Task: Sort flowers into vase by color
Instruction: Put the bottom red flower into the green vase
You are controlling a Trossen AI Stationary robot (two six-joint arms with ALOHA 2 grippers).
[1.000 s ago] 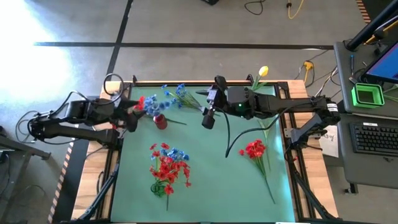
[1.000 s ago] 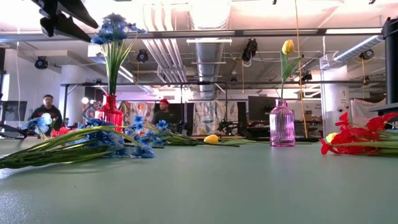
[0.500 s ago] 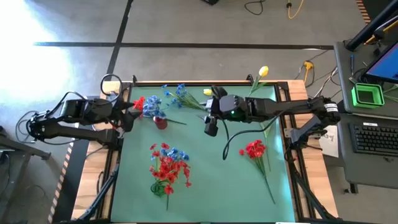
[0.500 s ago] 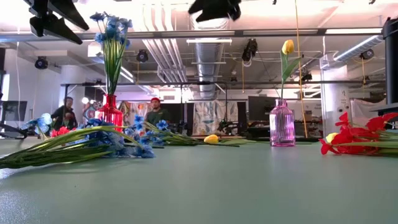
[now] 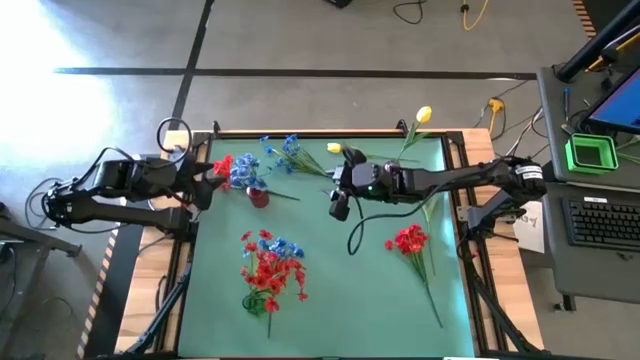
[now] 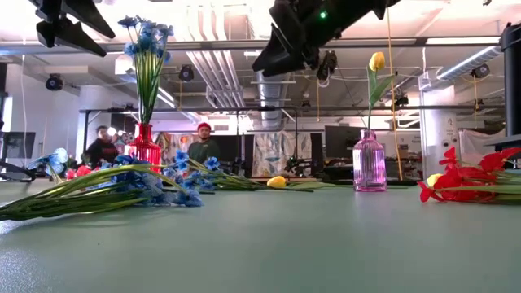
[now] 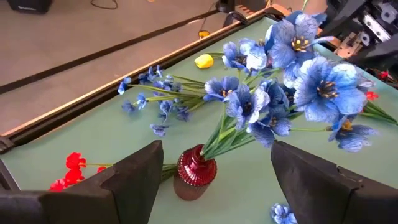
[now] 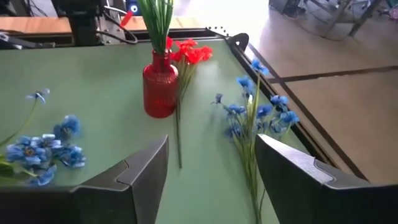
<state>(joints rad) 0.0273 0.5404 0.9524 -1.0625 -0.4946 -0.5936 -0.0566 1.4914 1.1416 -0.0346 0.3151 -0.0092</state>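
The middle of the green table (image 5: 340,270) is bare, so a gripper can pass there. At the far side stand the red vase (image 5: 258,196) with blue flowers (image 5: 243,173) and the pink vase (image 6: 369,163). Loose red and blue flowers (image 5: 268,268) block the near left, red flowers (image 5: 409,241) the right.

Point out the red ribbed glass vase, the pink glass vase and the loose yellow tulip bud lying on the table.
Red ribbed glass vase (image 8: 159,87), right wrist view, on its body.
Pink glass vase (image 6: 369,165), low view, on its body.
Loose yellow tulip bud (image 7: 203,61), left wrist view, on the bud.
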